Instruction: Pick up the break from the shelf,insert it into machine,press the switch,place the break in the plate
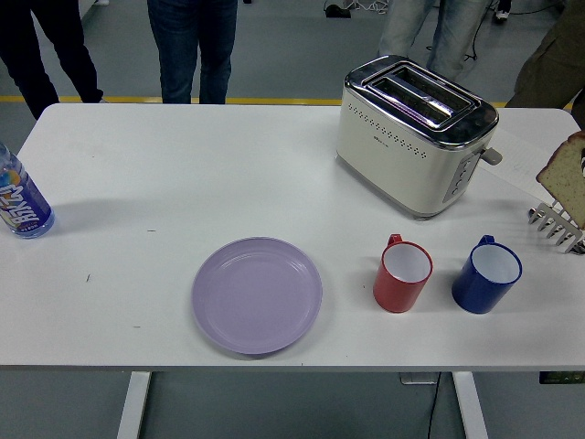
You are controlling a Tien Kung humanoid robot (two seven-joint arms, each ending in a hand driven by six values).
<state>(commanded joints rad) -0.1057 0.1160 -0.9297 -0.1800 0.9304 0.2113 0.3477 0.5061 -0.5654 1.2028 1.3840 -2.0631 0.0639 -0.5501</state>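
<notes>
A slice of bread hangs at the picture's right edge, tilted and lifted clear of the metal rack beneath it. My right hand holds it from beyond the edge, and the hand itself is hidden. The cream and chrome toaster stands at the back right with both top slots empty; its lever sticks out on the right end. A lilac plate lies near the front middle and has nothing on it. My left arm does not show.
A red cup and a blue cup stand in front of the toaster. A plastic bottle stands at the left edge. Several people's legs show beyond the table's far side.
</notes>
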